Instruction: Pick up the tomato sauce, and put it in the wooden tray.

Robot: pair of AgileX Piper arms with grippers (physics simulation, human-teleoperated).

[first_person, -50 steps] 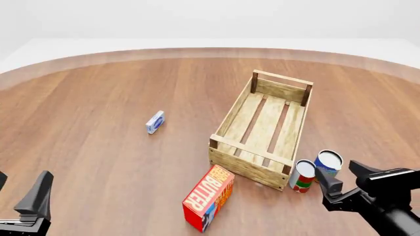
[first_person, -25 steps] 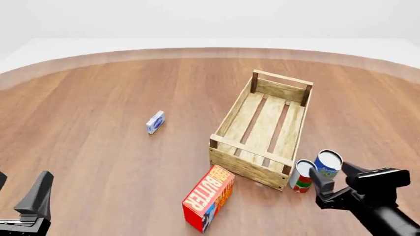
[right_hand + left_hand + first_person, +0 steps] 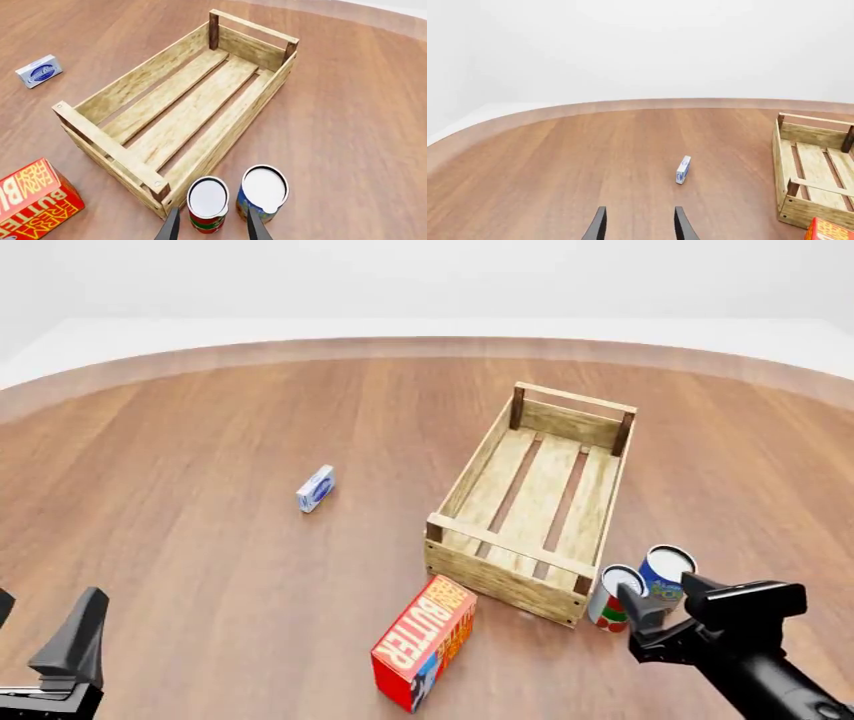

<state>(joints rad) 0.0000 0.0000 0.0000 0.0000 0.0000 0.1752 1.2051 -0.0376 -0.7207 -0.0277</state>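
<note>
The tomato sauce (image 3: 613, 601) is a small upright can with a red and white label, green near the base. It stands against the near right corner of the wooden tray (image 3: 534, 502), with a blue and yellow can (image 3: 665, 574) touching its right side. My right gripper (image 3: 661, 599) is open and hovers just on the near side of both cans. In the right wrist view the tomato sauce (image 3: 207, 198) sits between the fingertips (image 3: 172, 226) and the tray (image 3: 179, 115) lies beyond. My left gripper (image 3: 637, 227) is open and empty at the near left (image 3: 54, 660).
A red butter box (image 3: 424, 642) lies near the tray's front left corner and also shows in the right wrist view (image 3: 33, 196). A small blue and white box (image 3: 315, 488) lies on the table left of the tray. The blue and yellow can (image 3: 263, 192) crowds the tomato sauce.
My right gripper has moved left and forward, from right of the cans to just on the near side of them. The left arm and all objects have not moved.
</note>
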